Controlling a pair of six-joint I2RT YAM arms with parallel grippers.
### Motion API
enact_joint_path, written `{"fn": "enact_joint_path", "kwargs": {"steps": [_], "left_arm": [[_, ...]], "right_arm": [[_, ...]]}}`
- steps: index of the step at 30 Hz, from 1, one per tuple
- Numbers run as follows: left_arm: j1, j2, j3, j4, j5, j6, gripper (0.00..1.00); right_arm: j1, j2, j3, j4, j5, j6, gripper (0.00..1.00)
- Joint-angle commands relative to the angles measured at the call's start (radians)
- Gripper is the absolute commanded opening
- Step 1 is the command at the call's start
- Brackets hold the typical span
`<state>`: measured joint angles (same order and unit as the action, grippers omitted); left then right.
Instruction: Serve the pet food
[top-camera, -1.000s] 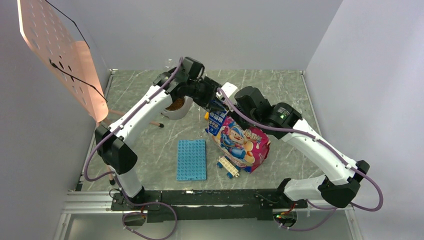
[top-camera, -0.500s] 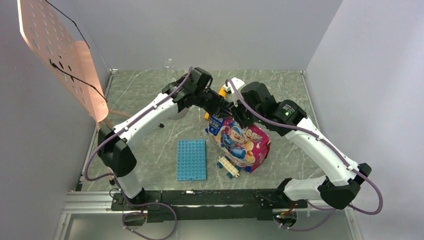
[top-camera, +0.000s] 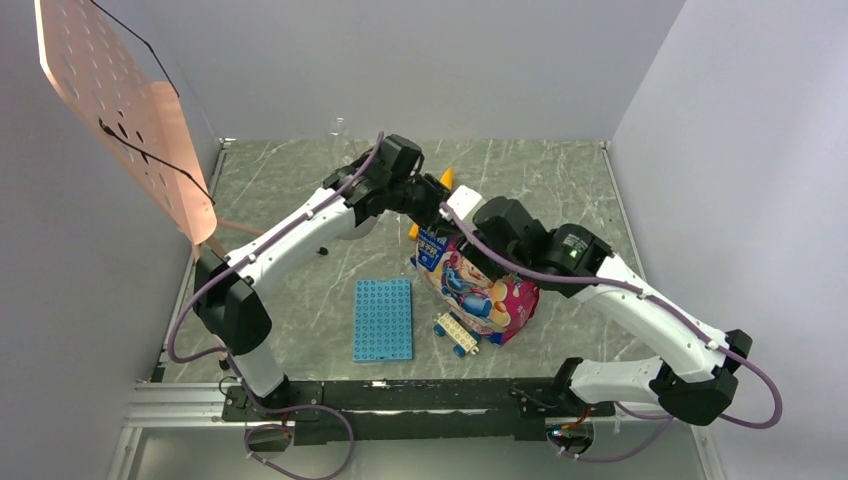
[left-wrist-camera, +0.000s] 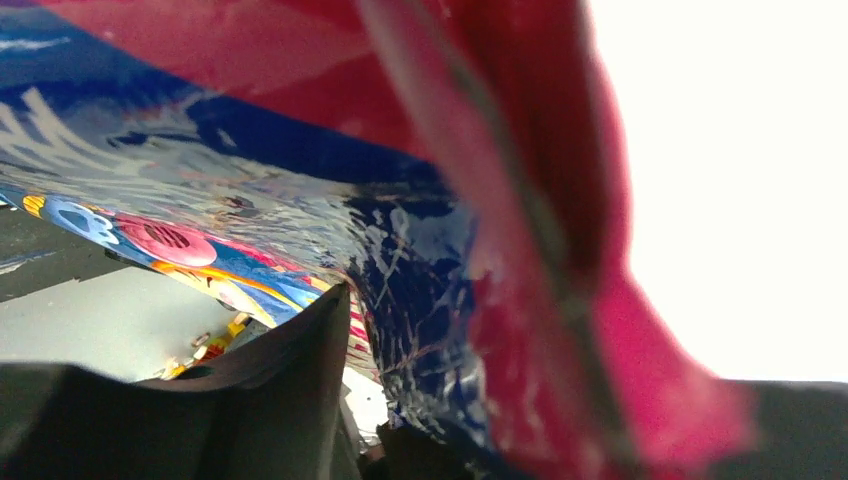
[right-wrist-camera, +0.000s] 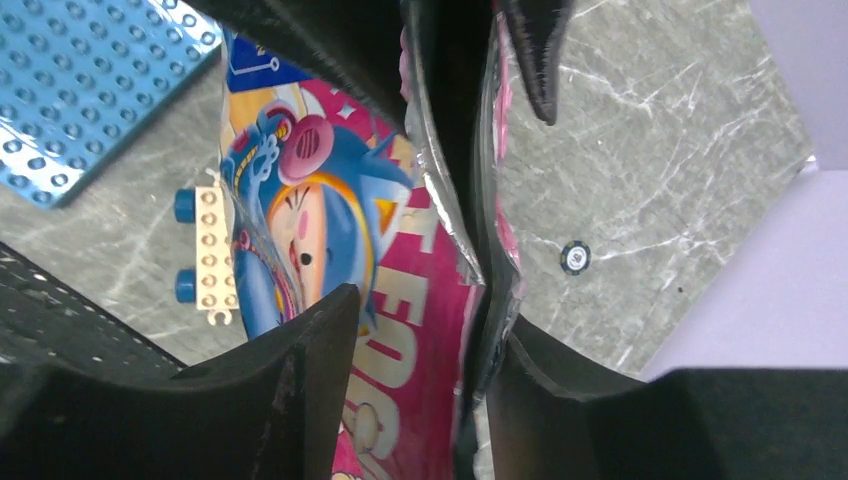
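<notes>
The pet food bag (top-camera: 485, 290), glossy pink-red, white and blue, stands tilted at the table's middle. It fills the left wrist view (left-wrist-camera: 300, 170) and shows in the right wrist view (right-wrist-camera: 330, 220). No kibble shows. My left gripper (top-camera: 435, 195) is at the bag's top with the yellow scoop (top-camera: 448, 178) on the table behind it. One dark finger (left-wrist-camera: 300, 380) shows beside the bag; the other is hidden. My right gripper (top-camera: 470, 235) (right-wrist-camera: 428, 312) is open astride the bag's open rim, which lies against its right finger (right-wrist-camera: 540, 390).
A blue baseplate (top-camera: 382, 318) (right-wrist-camera: 90, 80) lies left of the bag, and a small brick assembly (top-camera: 456, 334) (right-wrist-camera: 210, 250) in front of it. The steel bowl is mostly hidden under my left arm. A small dark disc (right-wrist-camera: 574, 257) lies on the marble. A pink pegboard (top-camera: 120, 110) leans at far left.
My left gripper has shifted slightly at the bag's top. My right gripper has moved nearer and lower onto the bag's rim.
</notes>
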<state>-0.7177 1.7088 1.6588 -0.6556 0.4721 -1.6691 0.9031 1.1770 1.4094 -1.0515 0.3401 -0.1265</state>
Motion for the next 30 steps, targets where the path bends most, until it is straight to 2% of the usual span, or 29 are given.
{"fn": "enact_joint_path", "kwargs": {"steps": [1, 2, 4, 6, 8, 9, 12, 15, 18, 21, 23, 26, 28, 30], "left_arm": [[-0.005, -0.054, -0.013, 0.068, -0.031, 0.022, 0.43], [-0.004, -0.059, -0.024, 0.085, -0.041, 0.020, 0.39], [0.000, -0.066, -0.046, 0.123, -0.064, 0.015, 0.29], [0.012, -0.058, -0.034, 0.125, -0.069, 0.021, 0.16], [0.034, -0.035, 0.022, 0.070, -0.071, 0.053, 0.03], [0.045, -0.022, 0.063, 0.027, -0.071, 0.075, 0.00], [0.082, 0.022, 0.161, -0.101, -0.027, 0.091, 0.00], [0.113, 0.053, 0.238, -0.206, 0.020, 0.110, 0.00], [0.121, 0.057, 0.247, -0.220, 0.027, 0.115, 0.00], [0.120, 0.065, 0.224, -0.196, 0.081, 0.081, 0.00], [0.109, 0.069, 0.222, -0.207, 0.109, 0.054, 0.00], [0.092, 0.056, 0.197, -0.199, 0.129, 0.010, 0.00], [0.088, 0.045, 0.179, -0.187, 0.131, -0.011, 0.00], [0.087, 0.041, 0.184, -0.204, 0.122, -0.013, 0.00]], "right_arm": [[0.067, -0.013, -0.051, 0.034, 0.121, -0.053, 0.47], [0.076, -0.013, -0.058, 0.042, 0.149, -0.056, 0.42], [0.085, -0.016, -0.070, 0.068, 0.232, -0.054, 0.25], [0.087, -0.021, -0.070, 0.088, 0.276, -0.059, 0.02], [0.086, -0.032, -0.051, 0.080, 0.256, -0.055, 0.00], [0.087, -0.048, -0.043, 0.082, 0.227, -0.057, 0.00], [0.071, -0.094, -0.028, 0.087, 0.099, -0.050, 0.00], [0.005, -0.093, -0.019, 0.037, -0.055, -0.026, 0.00], [-0.077, -0.122, -0.035, 0.048, -0.192, -0.013, 0.00], [-0.154, -0.120, -0.037, 0.057, -0.266, 0.004, 0.00], [-0.158, -0.079, -0.023, 0.043, -0.239, 0.015, 0.17], [-0.120, -0.026, 0.000, 0.063, -0.189, 0.022, 0.37], [-0.063, -0.005, 0.016, 0.095, -0.106, 0.018, 0.47], [-0.018, 0.019, 0.031, 0.124, -0.037, 0.003, 0.53]]}}
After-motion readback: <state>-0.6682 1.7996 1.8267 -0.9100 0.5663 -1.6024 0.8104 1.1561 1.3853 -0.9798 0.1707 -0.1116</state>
